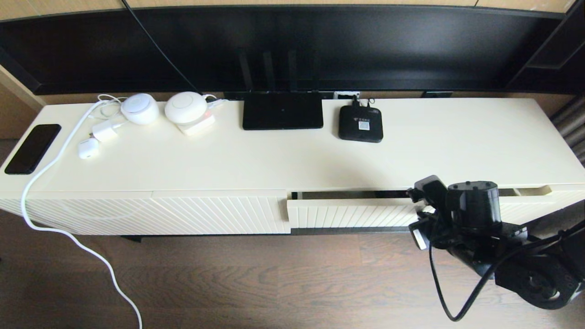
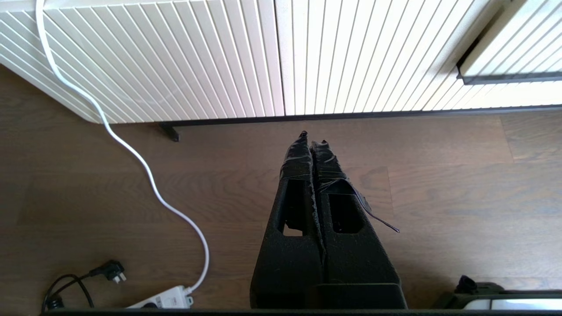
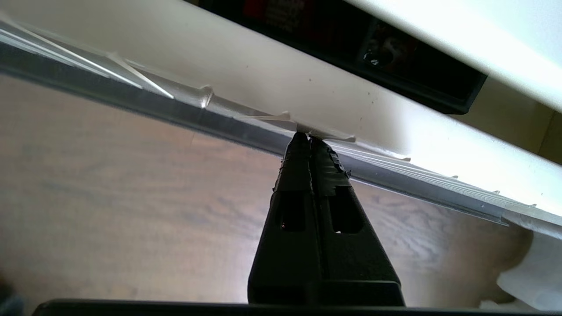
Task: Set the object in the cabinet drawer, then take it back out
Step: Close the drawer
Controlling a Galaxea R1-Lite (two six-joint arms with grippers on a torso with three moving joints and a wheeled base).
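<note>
The cabinet drawer [image 1: 352,214], cream with a ribbed front, stands pulled out a little, with a dark gap along its top. My right gripper [image 3: 307,139] is shut, its tips touching the top edge of the drawer front; it also shows in the head view [image 1: 420,212]. Through the gap, a black box with a hint of red [image 3: 342,39] lies inside, likely the object. My left gripper [image 2: 312,137] is shut and empty, high over the floor, facing the ribbed panel [image 2: 197,57].
On the cabinet top sit a flat black router [image 1: 282,111], a small black set-top box [image 1: 360,124], two white round devices [image 1: 185,107], chargers and a phone [image 1: 33,148]. A white cable [image 1: 68,233] trails down to a power strip [image 2: 162,300] on the wooden floor.
</note>
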